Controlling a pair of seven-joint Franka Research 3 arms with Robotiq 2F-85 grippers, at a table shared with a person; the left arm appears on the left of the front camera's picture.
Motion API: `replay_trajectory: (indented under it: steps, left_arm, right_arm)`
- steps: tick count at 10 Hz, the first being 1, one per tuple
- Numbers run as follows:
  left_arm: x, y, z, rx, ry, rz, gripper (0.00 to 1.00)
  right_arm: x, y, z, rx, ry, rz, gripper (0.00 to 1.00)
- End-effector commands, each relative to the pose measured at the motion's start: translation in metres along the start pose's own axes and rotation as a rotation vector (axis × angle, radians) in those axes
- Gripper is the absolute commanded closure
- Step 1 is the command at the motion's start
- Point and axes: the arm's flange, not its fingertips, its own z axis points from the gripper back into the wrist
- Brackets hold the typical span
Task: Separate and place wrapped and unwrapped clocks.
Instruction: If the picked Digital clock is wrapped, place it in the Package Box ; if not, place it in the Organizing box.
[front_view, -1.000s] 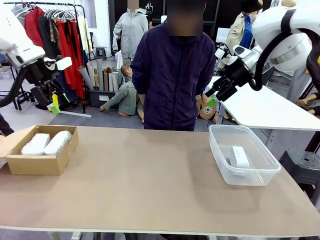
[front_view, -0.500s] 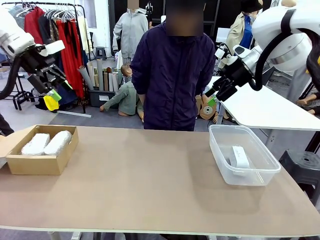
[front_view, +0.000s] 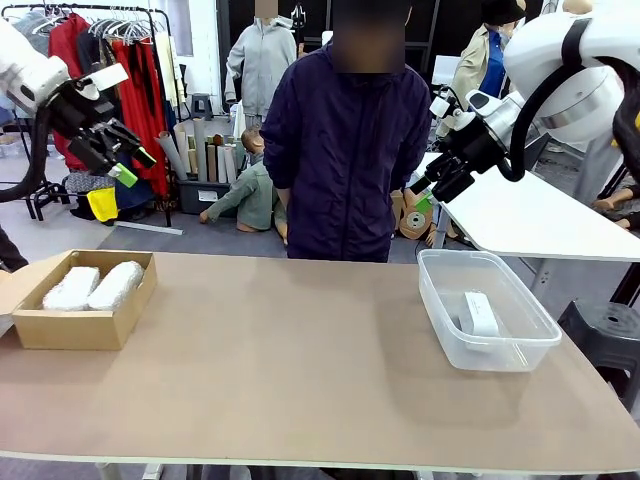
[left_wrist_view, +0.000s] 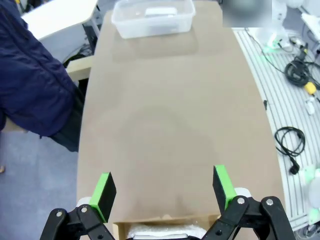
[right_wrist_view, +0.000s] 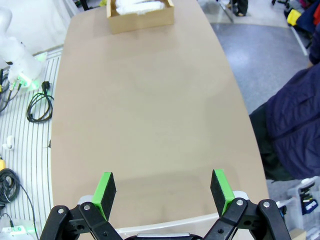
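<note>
Two wrapped clocks, lumpy white bundles (front_view: 70, 288) (front_view: 116, 284), lie side by side in a cardboard box (front_view: 85, 328) at the table's left end. The unwrapped clock (front_view: 480, 313), a smooth white block, lies in a clear plastic tub (front_view: 500, 350) at the right end. My left gripper (front_view: 136, 166) hangs open high above and behind the box, holding nothing. My right gripper (front_view: 420, 197) is open and empty, up in the air behind the tub. The left wrist view looks past the open gripper (left_wrist_view: 164, 189) along the table to the tub (left_wrist_view: 125, 25). The right wrist view looks past its open gripper (right_wrist_view: 162, 189) to the box (right_wrist_view: 140, 21).
A person in a dark blue jacket (front_view: 345, 150) stands at the far edge, between box and tub. The brown tabletop (front_view: 290, 360) stretches between the two containers. A white table (front_view: 540, 215) stands behind on the right. Cables (left_wrist_view: 292, 145) lie on the ribbed platform beside the table.
My left gripper has risen and swung its fingers toward the right, away from the box. The right arm, the clocks and the person have stayed put.
</note>
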Motion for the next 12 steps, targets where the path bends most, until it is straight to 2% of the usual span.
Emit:
replay_trajectory:
  steps: [1,5,6,12]
  left_arm:
    - [0.0034,0.004,0.0004,0.037,-0.025,0.006,0.0]
    - [-0.0006,0.0028,-0.0005,0.053,-0.032,0.048,0.0]
    - [0.0006,0.0039,0.0013,0.031,-0.019,0.014,0.0]
    - [0.0006,0.0039,0.0013,0.031,-0.019,0.014,0.0]
  right_arm:
    - [0.0006,0.0003,0.0002,-0.001,0.0,0.001,0.0]
    - [0.0006,0.0003,0.0002,-0.001,0.0,0.001,0.0]
    - [0.0006,0.0003,0.0002,-0.001,0.0,0.001,0.0]
    - [0.0006,0.0003,0.0002,-0.001,0.0,0.001,0.0]
